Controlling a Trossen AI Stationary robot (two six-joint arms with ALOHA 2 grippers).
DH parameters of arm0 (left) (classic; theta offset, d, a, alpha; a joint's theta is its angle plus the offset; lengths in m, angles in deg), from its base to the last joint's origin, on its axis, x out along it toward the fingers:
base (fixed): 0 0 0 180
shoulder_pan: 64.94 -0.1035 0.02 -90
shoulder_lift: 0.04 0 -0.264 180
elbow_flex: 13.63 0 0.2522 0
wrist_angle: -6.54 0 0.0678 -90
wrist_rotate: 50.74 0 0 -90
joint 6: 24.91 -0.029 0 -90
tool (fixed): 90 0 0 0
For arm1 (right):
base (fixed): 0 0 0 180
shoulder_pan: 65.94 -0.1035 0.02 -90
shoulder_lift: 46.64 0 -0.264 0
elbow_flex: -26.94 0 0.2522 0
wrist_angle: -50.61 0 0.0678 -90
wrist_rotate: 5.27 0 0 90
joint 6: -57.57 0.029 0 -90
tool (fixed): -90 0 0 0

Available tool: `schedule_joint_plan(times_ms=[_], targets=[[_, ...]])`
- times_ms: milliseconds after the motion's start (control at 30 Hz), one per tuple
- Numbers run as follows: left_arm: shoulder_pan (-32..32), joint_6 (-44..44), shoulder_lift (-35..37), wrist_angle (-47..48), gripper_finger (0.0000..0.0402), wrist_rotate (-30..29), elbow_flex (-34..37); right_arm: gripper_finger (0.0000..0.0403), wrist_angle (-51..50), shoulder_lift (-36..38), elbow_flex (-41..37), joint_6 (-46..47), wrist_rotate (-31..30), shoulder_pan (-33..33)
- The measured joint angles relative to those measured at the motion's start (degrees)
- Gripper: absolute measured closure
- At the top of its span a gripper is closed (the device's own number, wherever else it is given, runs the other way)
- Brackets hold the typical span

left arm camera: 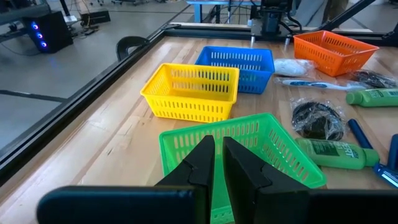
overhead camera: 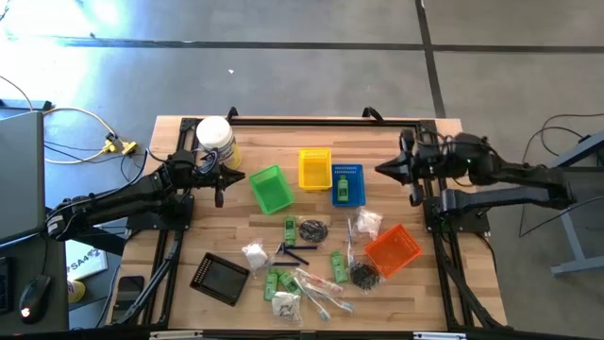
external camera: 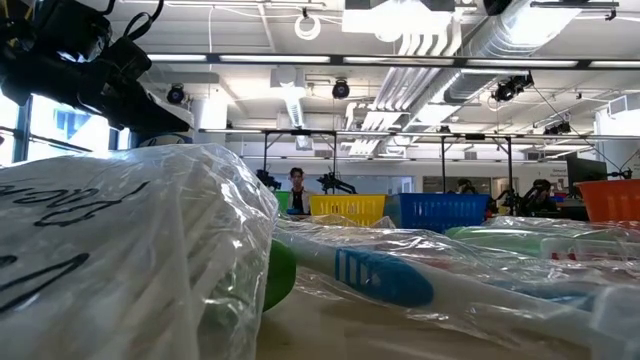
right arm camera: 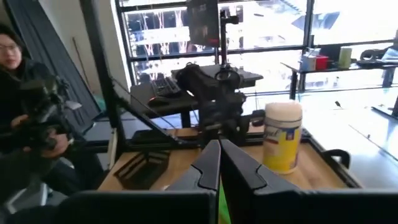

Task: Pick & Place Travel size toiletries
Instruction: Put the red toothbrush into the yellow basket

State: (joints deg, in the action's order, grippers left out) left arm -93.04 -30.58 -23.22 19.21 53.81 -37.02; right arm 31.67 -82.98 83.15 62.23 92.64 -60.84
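Observation:
The toiletries lie scattered on the near half of the wooden table: a green tube [overhead camera: 290, 229], a dark round piece in a clear bag [overhead camera: 312, 229], white packets [overhead camera: 255, 253], thin black pieces [overhead camera: 293, 251], green bottles [overhead camera: 338, 263] and wrapped toothbrushes [overhead camera: 316, 288]. A green item lies in the blue basket [overhead camera: 347, 184]. My left gripper [overhead camera: 226, 178] is shut and empty beside the green basket [overhead camera: 271, 189], which shows in the lower middle of the left wrist view [left arm camera: 249, 143]. My right gripper [overhead camera: 382, 170] is shut and empty, right of the blue basket, pointing toward the table's left.
A yellow basket [overhead camera: 315, 168] stands between the green and blue ones, and an orange basket [overhead camera: 392, 250] at the near right. A black tray [overhead camera: 219, 277] lies at the near left. A white jar with a yellow label [overhead camera: 215, 142] stands behind my left gripper. A person [right arm camera: 18, 93] shows beyond the table.

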Motion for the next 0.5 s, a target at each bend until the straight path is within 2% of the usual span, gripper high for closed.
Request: schedule_joint_plan(times_ms=[100,333,433,500], targets=[[-0.02,0.02,0.01,-0.02,0.0371,-0.02,0.0,0.04,2.34,4.3,-5.95,0.29,-1.27,-2.89],[-0.01,0.02,0.02,-0.04,0.0371,-0.02,-0.02,0.04,15.37,12.39,-21.26,1.16,-8.23,-8.06],[-0.02,0.02,0.02,-0.04,0.0371,-0.02,-0.02,0.04,18.71,15.53,-25.61,1.12,-12.91,-8.49],[-0.02,0.02,0.0,-0.04,0.0371,-0.02,-0.02,0.04,19.75,17.36,-27.92,1.32,-12.94,-8.49]])
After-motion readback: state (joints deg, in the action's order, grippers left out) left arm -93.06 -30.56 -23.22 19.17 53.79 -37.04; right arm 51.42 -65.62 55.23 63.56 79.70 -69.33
